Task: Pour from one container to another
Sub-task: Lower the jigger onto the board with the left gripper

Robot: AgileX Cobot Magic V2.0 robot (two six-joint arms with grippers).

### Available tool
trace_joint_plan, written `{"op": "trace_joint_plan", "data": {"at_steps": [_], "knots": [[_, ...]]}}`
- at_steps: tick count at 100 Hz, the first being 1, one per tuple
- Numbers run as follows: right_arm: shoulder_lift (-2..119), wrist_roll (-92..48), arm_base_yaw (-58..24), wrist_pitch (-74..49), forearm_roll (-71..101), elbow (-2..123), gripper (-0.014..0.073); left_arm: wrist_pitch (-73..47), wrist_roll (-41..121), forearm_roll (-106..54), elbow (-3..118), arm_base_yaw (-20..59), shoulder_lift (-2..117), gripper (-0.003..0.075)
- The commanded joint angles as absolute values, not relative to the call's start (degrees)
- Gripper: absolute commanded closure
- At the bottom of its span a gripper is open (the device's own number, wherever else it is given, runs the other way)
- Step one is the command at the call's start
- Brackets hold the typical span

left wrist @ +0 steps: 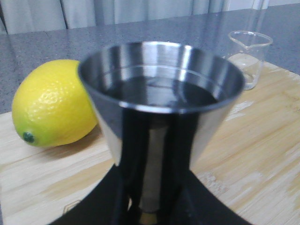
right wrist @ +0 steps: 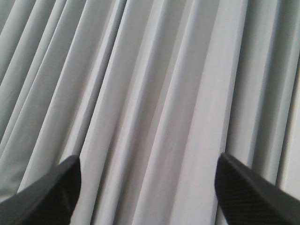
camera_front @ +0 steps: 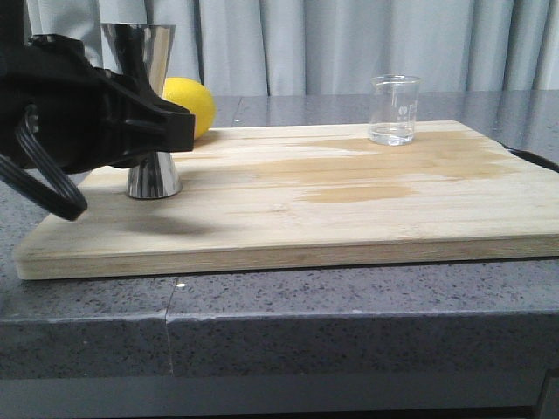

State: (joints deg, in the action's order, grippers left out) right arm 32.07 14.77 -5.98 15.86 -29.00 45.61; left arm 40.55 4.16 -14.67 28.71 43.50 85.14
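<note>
Left pincer (camera_front: 162, 131) at the jigger (camera_front: 150, 105), far-left on the board (camera_front: 349, 218).
Fingers flank its waist; whether they pinch it, cannot tell. Beaker (camera_front: 394, 109) stands far right, well apart, upright, little liquid. Lemon (camera_front: 192, 105) just behind jigger. Right pincer (right wrist: 147, 192) spread, facing curtain.

In the front view the left gripper (camera_front: 153, 131) covers the jigger's (camera_front: 148, 105) waist and much of both cones, so whether its fingers press the metal cannot be told; the arm is cut off by the picture's left edge. The lemon (camera_front: 194, 103) is half hidden behind the jigger. In the left wrist view the jigger's lower cone is out of sight, and the beaker (left wrist: 247, 56) is blurred, its markings unreadable. The right gripper (right wrist: 147, 192) shows only two fingertips at the picture's bottom edge.
</note>
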Motion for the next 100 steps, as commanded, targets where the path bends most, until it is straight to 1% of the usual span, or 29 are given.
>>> {"op": "trace_joint_plan", "data": {"at_steps": [1,9,19,26,48,53,58,70,75,82,100], "knots": [[32.17,14.34,-5.62,18.94,-28.35,47.14,0.0063,42.64,4.05,-13.7,29.75,43.57,83.58,0.0611],[32.17,14.34,-5.62,18.94,-28.35,47.14,0.0063,42.64,4.05,-13.7,29.75,43.57,83.58,0.0591],[32.17,14.34,-5.62,19.03,-28.35,47.14,0.0063,42.64,4.05,-13.7,29.75,43.57,83.58,0.0513],[32.17,14.34,-5.62,19.03,-28.35,47.14,0.0063,42.64,4.05,-13.7,29.75,43.57,83.58,0.0477],[32.17,14.34,-5.62,19.03,-28.35,47.14,0.0063,42.74,4.05,-13.7,29.75,43.57,83.58,0.0464],[32.17,14.34,-5.62,19.03,-28.35,47.14,0.0063,42.74,4.05,-13.7,29.75,43.57,83.58,0.0451],[32.17,14.34,-5.62,19.03,-28.35,47.14,0.0063,42.84,4.05,-13.7,29.75,43.57,83.58,0.0421],[32.17,14.34,-5.62,19.03,-28.35,47.14,0.0063,43.2,4.05,-13.7,29.75,43.57,83.58,0.0313],[32.17,14.34,-5.62,19.03,-28.35,47.14,0.0063,43.2,4.05,-13.7,29.75,43.57,83.58,0.0283],[32.17,14.34,-5.62,19.03,-28.35,47.14,0.0063,43.2,4.05,-14.22,29.75,43.57,83.58,0.0267],[32.17,14.34,-5.62,19.03,-28.35,47.14,0.0063,43.2,4.05,-14.22,29.75,43.57,83.48,0.0267]]}}
